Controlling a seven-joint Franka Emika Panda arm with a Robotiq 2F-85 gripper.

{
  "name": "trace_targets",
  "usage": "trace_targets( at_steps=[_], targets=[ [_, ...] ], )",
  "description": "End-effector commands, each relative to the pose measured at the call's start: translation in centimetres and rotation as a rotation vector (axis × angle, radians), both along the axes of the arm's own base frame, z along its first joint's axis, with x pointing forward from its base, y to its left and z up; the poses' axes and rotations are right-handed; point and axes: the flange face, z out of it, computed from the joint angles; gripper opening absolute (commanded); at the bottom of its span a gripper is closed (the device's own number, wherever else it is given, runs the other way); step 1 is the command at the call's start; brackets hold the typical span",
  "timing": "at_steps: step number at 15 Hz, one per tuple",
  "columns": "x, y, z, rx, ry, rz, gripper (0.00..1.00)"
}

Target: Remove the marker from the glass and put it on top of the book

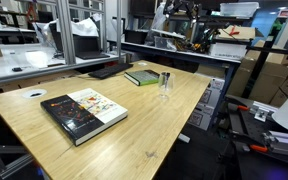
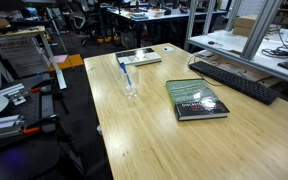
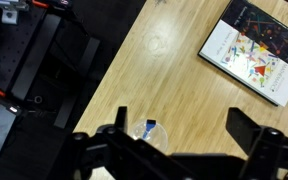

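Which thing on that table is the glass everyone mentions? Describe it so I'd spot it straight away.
Look at the big wooden table. Toward one end lies a thin green book, and just beside it stands the glass. It is the only clear, upright thing there, with a marker poking out of it; the green book and the thick picture book lie flat.

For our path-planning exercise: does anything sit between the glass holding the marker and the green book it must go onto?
Nothing visible does. In an exterior view only bare table separates the glass, marker inside, from the green book; the larger book lies elsewhere.
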Motion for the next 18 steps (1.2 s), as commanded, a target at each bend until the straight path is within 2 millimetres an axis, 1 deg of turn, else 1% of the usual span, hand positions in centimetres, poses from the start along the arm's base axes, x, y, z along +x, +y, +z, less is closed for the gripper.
trace_targets(
  at_steps=[1,2,4,8,10,12,15,18],
  targets=[
    [0.0,0.0,0.0,0.000,0.001,0.000,1.00],
    [0.2,-0.2,-0.1,0.010,0.010,-0.009,1.00],
    [1.0,-0.8,-1.4,0.022,0.038,-0.029,1.00],
    [2.5,-1.8,-5.6,0.014,0.077,-0.069,1.00],
    [3.1,-2.2,-7.5,0.037,0.093,-0.064,1.00],
    [3.5,-2.8,-9.1,0.078,0.098,-0.077,1.00],
    [3.6,-3.9,-10.4,0.148,0.052,-0.047,1.00],
    [2.6,-5.3,-11.4,0.201,0.011,0.009,1.00]
  ],
)
